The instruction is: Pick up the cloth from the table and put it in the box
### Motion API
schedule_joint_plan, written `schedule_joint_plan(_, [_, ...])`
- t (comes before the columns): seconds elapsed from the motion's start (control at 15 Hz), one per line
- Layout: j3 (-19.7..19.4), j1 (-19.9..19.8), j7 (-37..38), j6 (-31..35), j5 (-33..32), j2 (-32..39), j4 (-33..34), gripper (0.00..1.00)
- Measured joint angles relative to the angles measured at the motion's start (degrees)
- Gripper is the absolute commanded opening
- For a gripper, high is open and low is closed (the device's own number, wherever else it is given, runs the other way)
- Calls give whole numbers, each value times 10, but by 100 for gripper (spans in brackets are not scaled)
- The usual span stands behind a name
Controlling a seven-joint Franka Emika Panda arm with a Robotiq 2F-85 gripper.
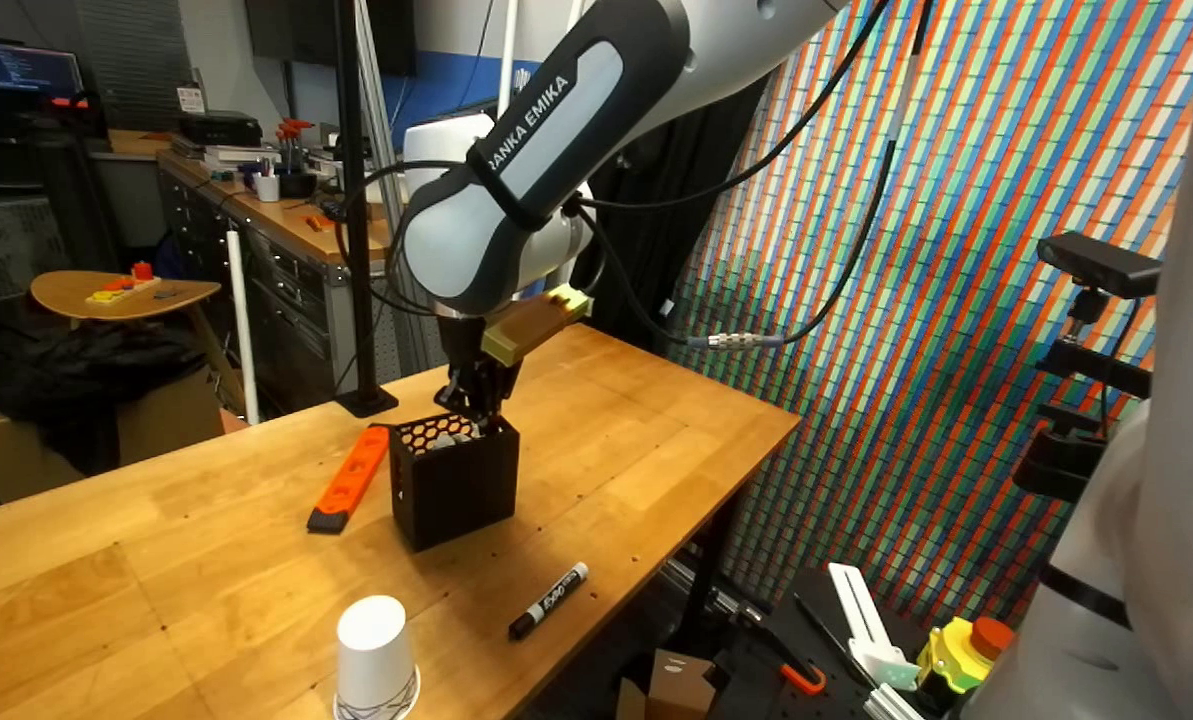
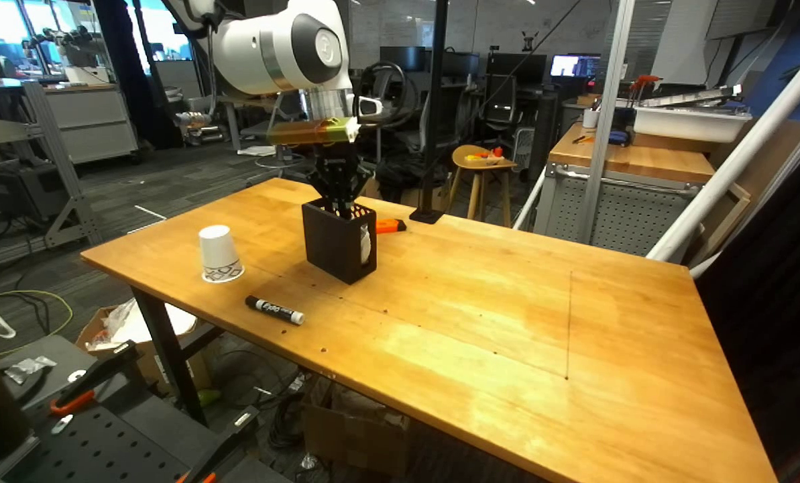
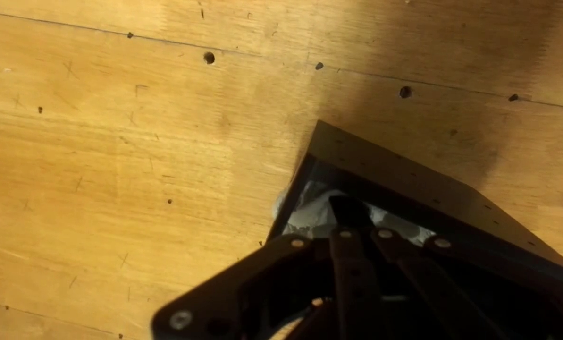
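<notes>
1. cloth [image 3: 309, 212]: inside the box [image 2: 329, 241] on the desk [image 2: 480, 335], crumpled, no clear long axis; some shows at the box's side cutout.
2. pincer [image 3: 351, 212]: tips down within the box mouth, no gap seen between them; whether they pinch cloth, cannot tell.
3. in the wrist view, cloth lies on both sides of the tips. my read: part them slightly, then lift straight up, walls being near.

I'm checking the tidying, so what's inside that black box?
Pale, crumpled cloth shows in the black box, even through a side opening. The gripper reaches in from above, hiding part of the cloth; anything underneath it can't be seen.
</notes>
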Motion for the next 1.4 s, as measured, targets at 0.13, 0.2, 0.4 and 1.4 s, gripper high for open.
schedule_joint_plan(0.13, [0, 0, -4, 1, 0, 4, 2, 0])
schedule_joint_plan(0.2, [0, -1, -5, 2, 0, 7, 4, 0])
schedule_joint_plan(0.4, [-1, -2, -11, 10, 2, 17, 10, 0])
schedule_joint_plan(1.4, [12, -2, -37, 12, 37, 113, 83, 0])
